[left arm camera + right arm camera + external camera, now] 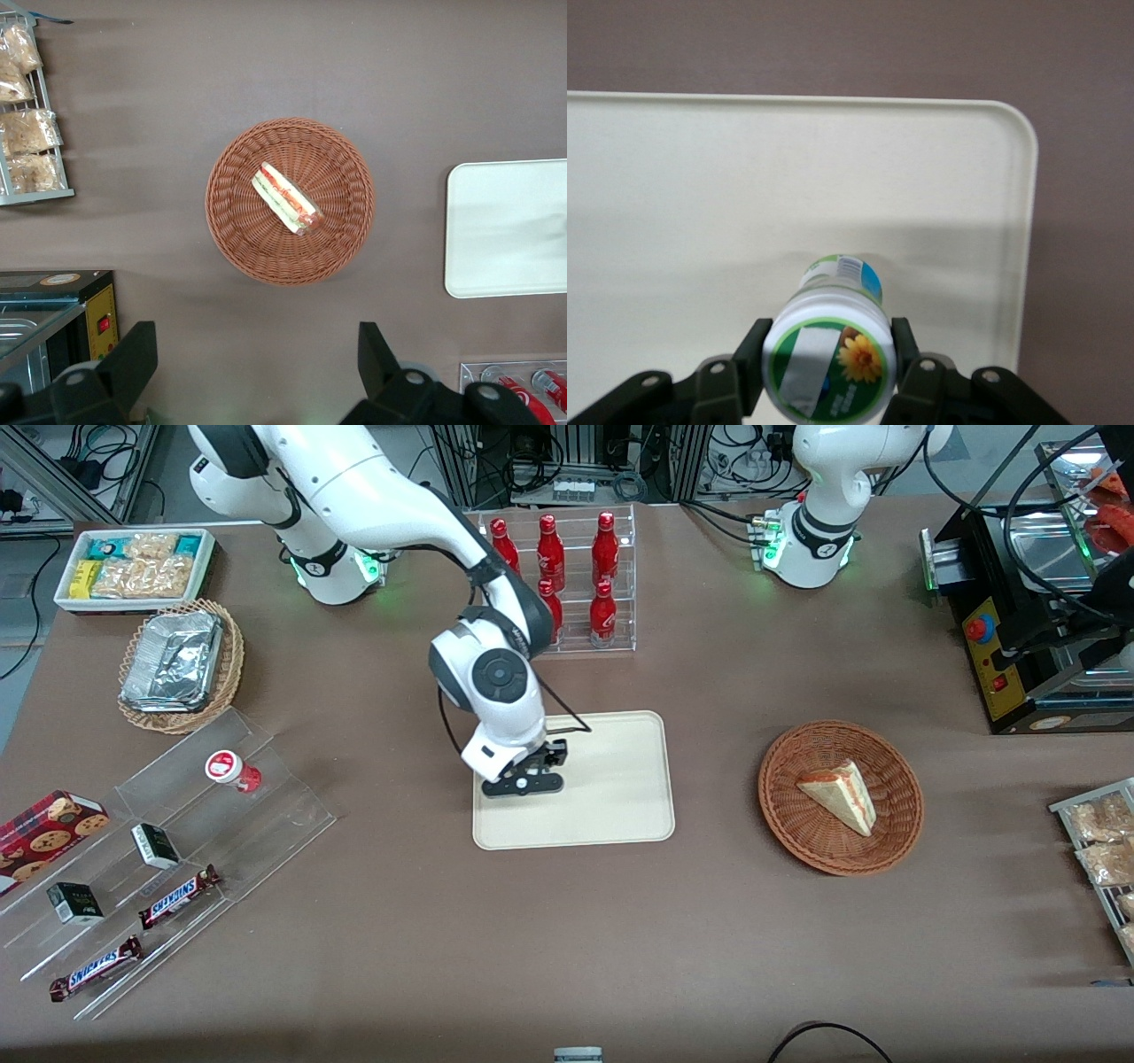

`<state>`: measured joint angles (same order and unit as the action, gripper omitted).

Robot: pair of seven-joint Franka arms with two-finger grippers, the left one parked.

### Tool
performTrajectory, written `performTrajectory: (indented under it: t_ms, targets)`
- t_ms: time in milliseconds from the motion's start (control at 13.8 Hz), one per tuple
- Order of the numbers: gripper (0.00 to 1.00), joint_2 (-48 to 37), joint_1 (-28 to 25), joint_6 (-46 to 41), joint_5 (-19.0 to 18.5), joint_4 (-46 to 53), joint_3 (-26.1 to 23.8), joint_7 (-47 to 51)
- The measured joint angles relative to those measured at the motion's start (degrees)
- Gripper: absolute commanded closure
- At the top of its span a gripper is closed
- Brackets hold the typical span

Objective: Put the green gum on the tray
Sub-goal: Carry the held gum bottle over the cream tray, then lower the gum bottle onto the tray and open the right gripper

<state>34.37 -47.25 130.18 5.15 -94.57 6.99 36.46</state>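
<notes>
On the brown counter [532,939], the cream-beige tray [620,797] lies near its middle, with a round wicker basket [895,837] holding a sandwich wedge [840,793] at the tray's 3 o'clock, toward the parked arm's end. The gripper [829,372] is down over the tray's edge toward the working arm's end, its two fingers [751,359] closed against the sides of the green gum [830,354], which is upright; whether its base is in contact with the tray surface or above it cannot be told. Farther from the front camera, at the tray's 12 o'clock, stands a clear rack of red bottles [603,576].
</notes>
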Motion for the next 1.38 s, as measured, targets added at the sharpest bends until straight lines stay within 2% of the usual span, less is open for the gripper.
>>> performTrajectory:
  t_ms: [507,580,652,797,1377]
  targets:
    - [1.0,3.8,-2.3,2.8,0.0,2.5,0.0,4.0]
    - [0.96,4.2,-2.5,3.0,0.0,2.6,0.0,4.2]
    - [0.78,4.6,-2.7,3.1,0.0,2.7,0.0,4.2]
    - [0.0,5.0,-2.7,3.2,0.0,2.9,0.0,4.2]
    - [0.0,5.6,-2.8,4.3,-0.5,3.0,0.0,3.8]
